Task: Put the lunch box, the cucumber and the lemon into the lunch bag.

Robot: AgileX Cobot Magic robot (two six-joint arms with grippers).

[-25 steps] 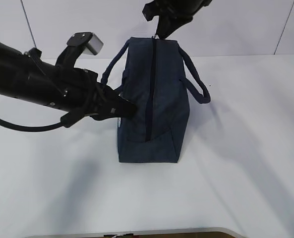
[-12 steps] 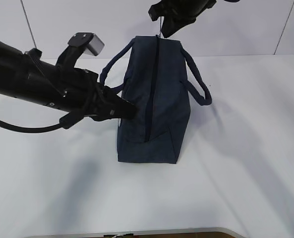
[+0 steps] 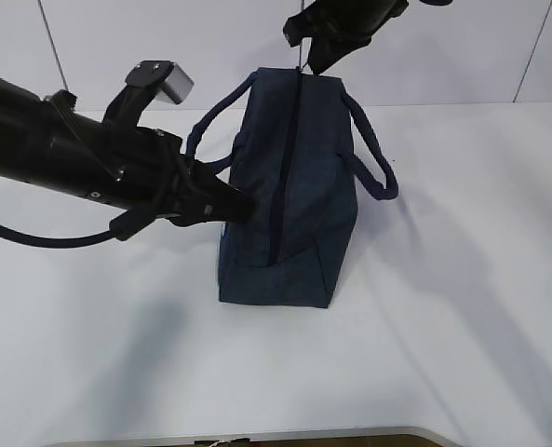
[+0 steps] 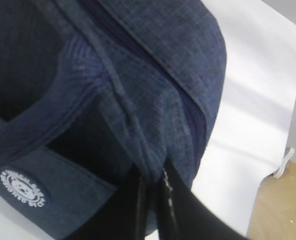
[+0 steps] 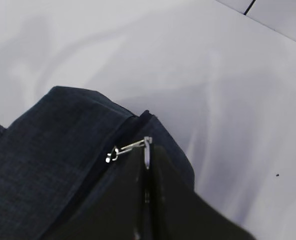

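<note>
On a smooth white table (image 3: 443, 279) before a pale panelled wall stands the bag (image 3: 289, 205), boxy, of coarse navy weave, its zip drawn shut along the top so nothing inside shows. At its 9 o'clock side the left gripper (image 4: 151, 200) pinches a fold of fabric; a round white logo (image 4: 22, 188) sits nearby. At 12 o'clock the right gripper (image 5: 147, 165), partly cut off, clamps the silver zip pull (image 5: 130, 147).

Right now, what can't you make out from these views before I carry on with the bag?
- Inside of the lunch bag: hidden in all views by its fabric; lunch box, cucumber and lemon appear nowhere.
- Left hand: in the wrist view its fingertips are buried in a fold of fabric.
- Logo lettering: too small to read.
</note>
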